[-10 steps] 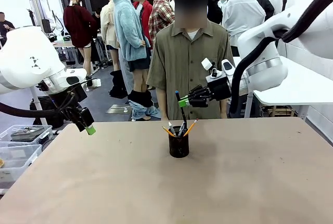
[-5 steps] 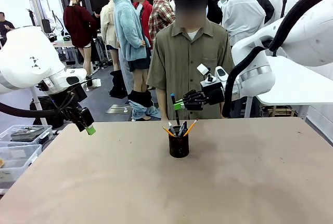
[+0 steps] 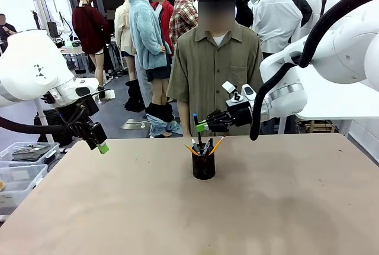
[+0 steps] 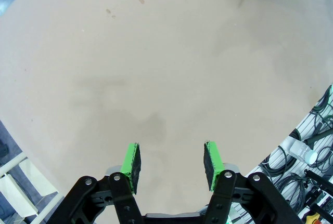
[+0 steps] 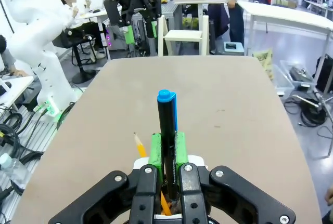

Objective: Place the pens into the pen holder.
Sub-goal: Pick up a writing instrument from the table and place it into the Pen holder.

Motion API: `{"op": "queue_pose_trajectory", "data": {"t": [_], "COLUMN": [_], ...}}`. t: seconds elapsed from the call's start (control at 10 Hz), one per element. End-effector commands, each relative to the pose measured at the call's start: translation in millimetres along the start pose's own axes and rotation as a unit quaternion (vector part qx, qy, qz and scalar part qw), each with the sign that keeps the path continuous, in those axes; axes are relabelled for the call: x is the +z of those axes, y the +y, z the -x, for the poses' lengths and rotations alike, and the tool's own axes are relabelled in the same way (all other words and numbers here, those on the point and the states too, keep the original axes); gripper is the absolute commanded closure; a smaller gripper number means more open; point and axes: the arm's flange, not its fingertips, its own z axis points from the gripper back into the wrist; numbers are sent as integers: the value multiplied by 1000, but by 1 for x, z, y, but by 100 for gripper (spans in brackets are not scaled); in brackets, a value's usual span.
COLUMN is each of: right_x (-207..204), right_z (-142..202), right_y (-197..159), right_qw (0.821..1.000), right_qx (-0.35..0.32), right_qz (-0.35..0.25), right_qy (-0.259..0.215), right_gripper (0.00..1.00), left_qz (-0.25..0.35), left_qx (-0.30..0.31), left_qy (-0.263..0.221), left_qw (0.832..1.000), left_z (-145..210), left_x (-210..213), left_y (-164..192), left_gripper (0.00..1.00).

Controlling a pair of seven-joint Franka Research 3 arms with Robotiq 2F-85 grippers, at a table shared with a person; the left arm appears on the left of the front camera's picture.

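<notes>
The right fingers (image 3: 204, 126) are clamped on a dark pen with a blue cap (image 3: 196, 127), held upright with its lower end in the mouth of the pen holder (image 3: 204, 166). That holder stands near the middle of the worktop's (image 3: 284, 207) far edge with orange pencils (image 3: 217, 145) in it. The left fingers (image 4: 171, 161) stand apart with nothing between them, over the worktop's left edge.
</notes>
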Motion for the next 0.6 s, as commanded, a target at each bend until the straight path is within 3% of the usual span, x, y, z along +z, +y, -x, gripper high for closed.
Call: {"op": "queue_pose_trajectory", "data": {"t": [0.0, 0.2, 0.3, 0.4, 0.5], "right_x": [-1, -2, -2, -2, -1], "right_z": [1, 4, 6, 7, 8], "right_y": [-3, -2, -3, -3, -3], "right_qw": [1000, 1000, 1000, 1000, 1000], "right_qx": [-12, -16, -19, -23, -25], "right_qz": [-19, -14, -13, -14, -12], "right_qy": [-6, 8, 9, 12, 13], "right_gripper": [100, 100, 94, 81, 61], "left_qz": [-5, -5, -5, -5, -5], "left_qx": [0, 0, 0, 0, 0], "left_qy": [3, 3, 3, 3, 3], "left_qw": [1000, 1000, 1000, 1000, 1000], "left_z": [1, 1, 1, 1, 1], "left_x": [1, 1, 1, 1, 1], "left_y": [1, 1, 1, 1, 1], "left_gripper": [36, 36, 36, 36, 36]}}
